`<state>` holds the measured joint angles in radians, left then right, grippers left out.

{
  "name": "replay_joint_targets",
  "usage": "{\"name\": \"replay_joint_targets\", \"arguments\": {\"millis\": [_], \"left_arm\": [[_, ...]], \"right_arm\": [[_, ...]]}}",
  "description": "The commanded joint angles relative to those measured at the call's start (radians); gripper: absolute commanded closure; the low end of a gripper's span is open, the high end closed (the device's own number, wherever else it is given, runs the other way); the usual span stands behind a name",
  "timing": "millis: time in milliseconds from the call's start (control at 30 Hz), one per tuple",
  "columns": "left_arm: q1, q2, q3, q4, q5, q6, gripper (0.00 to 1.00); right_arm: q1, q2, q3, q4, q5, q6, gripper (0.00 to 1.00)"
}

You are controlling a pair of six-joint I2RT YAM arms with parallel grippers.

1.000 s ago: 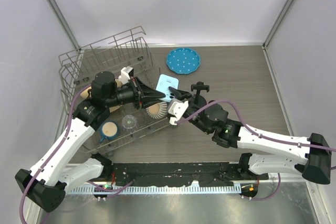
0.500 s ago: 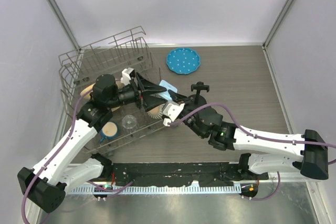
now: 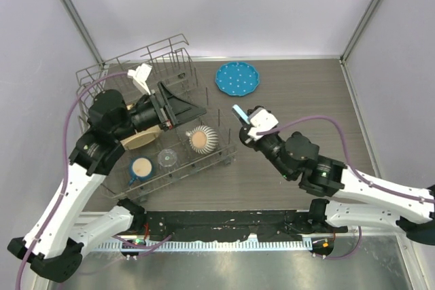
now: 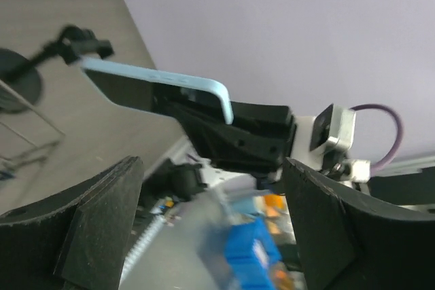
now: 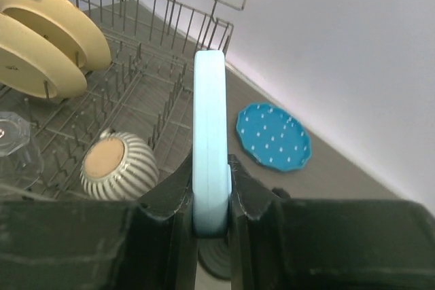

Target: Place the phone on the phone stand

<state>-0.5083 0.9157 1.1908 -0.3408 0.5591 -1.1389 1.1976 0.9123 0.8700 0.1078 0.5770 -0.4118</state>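
The phone (image 5: 209, 134), black with a light blue edge, stands on edge between the fingers of my right gripper (image 5: 209, 181), which is shut on it. From above, the phone (image 3: 239, 113) and right gripper (image 3: 246, 121) hang just right of the rack. The phone stand's round black base (image 5: 219, 257) shows directly below the phone. In the left wrist view the phone stand (image 4: 15, 87) sits at far left, its clamp by the phone's (image 4: 156, 81) far end. My left gripper (image 3: 183, 105) is open and holds nothing, above the rack, apart from the phone.
A wire dish rack (image 3: 102, 76) fills the left side, holding cream plates (image 3: 139, 137), a striped bowl (image 3: 202, 139), a cup (image 3: 141, 166) and a glass (image 3: 167, 159). A round blue dotted plate (image 3: 237, 78) lies on the table behind the right gripper.
My left gripper opened, let go of the phone and drew back left over the rack. My right gripper shut on the phone and carried it right, over the stand.
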Motion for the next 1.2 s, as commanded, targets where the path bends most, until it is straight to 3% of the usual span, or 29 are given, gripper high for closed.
{"name": "replay_joint_targets", "arguments": {"millis": [0, 233, 433, 500, 667, 800, 867, 1033, 1167], "left_arm": [[0.004, -0.034, 0.043, -0.156, -0.159, 0.381, 0.13], [0.005, 0.095, 0.047, 0.014, -0.042, 0.443, 0.13], [0.004, 0.292, 0.125, 0.239, 0.206, 0.338, 0.13], [0.004, 0.339, 0.174, 0.220, 0.242, 0.362, 0.12], [-0.021, 0.374, 0.138, 0.221, 0.317, 0.462, 0.15], [-0.114, 0.333, 0.046, 0.224, 0.317, 0.612, 0.17], [-0.166, 0.312, 0.000, 0.227, 0.314, 0.652, 0.17], [-0.184, 0.287, -0.111, 0.296, 0.343, 0.674, 0.23], [-0.184, 0.290, -0.134, 0.335, 0.430, 0.636, 0.37]], "right_arm": [[-0.019, -0.124, 0.061, -0.244, 0.066, 0.276, 0.99], [-0.148, -0.207, 0.061, -0.545, -0.043, 0.502, 0.99], [-0.335, -0.161, 0.107, -0.709, -0.379, 0.587, 0.99], [-0.433, -0.123, 0.135, -0.737, -0.554, 0.587, 0.99], [-0.558, -0.087, 0.207, -0.766, -0.830, 0.584, 0.99], [-0.561, -0.037, 0.253, -0.738, -1.124, 0.588, 0.99], [-0.561, -0.027, 0.259, -0.718, -1.196, 0.599, 0.99], [-0.561, 0.000, 0.271, -0.666, -1.247, 0.604, 0.99], [-0.561, 0.016, 0.264, -0.646, -1.273, 0.593, 0.99]]}}
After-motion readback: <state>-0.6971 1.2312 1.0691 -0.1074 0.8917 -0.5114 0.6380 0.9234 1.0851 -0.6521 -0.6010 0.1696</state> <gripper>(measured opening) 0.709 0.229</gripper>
